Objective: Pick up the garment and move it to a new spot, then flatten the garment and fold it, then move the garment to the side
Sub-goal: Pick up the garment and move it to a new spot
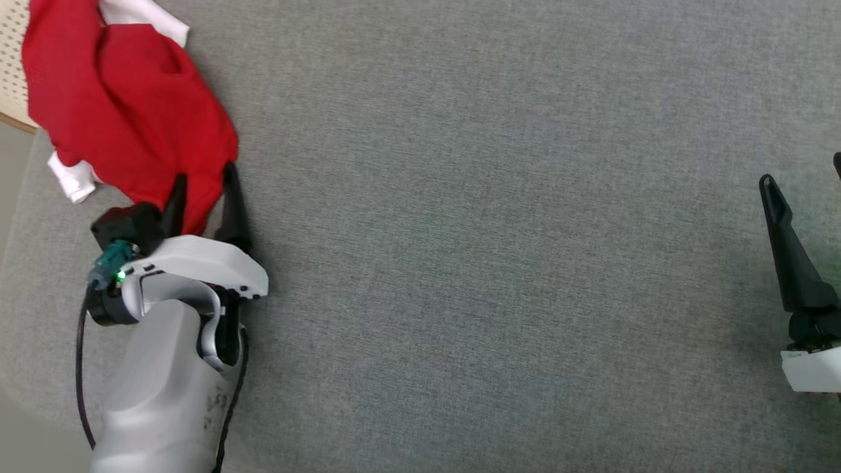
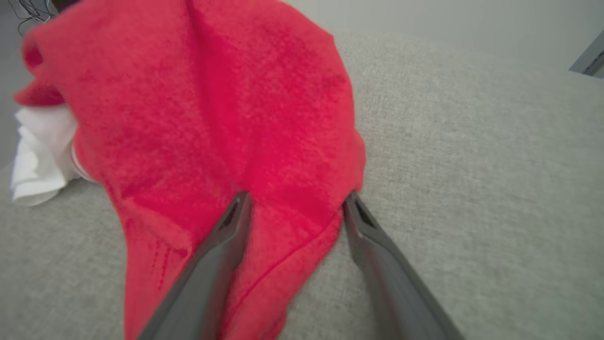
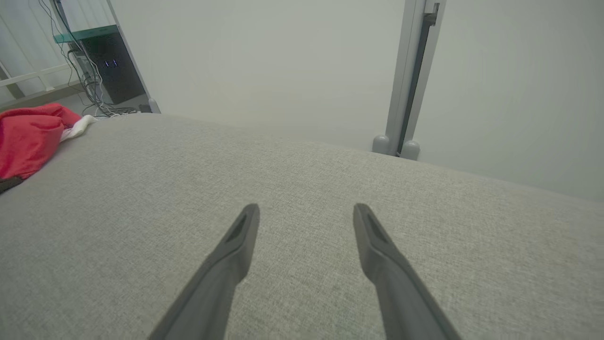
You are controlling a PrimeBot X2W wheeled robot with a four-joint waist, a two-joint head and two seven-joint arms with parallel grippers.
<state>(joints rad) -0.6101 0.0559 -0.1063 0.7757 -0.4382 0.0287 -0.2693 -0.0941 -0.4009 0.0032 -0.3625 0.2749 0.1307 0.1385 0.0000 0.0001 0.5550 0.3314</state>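
The garment (image 1: 131, 98) is a crumpled red cloth with white cloth (image 1: 72, 180) showing at its edges, lying at the far left of the grey fabric surface (image 1: 493, 230). My left gripper (image 1: 205, 172) stands open, its two dark fingers straddling the garment's near corner. Seen from the left wrist, the red garment (image 2: 212, 104) lies between and beyond that gripper (image 2: 297, 194). At the right edge my right gripper (image 1: 801, 167) is open over bare fabric. Its wrist view has the gripper (image 3: 306, 206) with nothing in it and the garment (image 3: 23, 137) far to the left.
A pale perforated basket (image 1: 10, 59) sits partly covered by the garment at the top left corner. The surface's left edge (image 1: 16, 197) runs close by. Beyond the far edge are a dark cabinet with cables (image 3: 111, 71), a grey post (image 3: 410, 71) and a plain wall.
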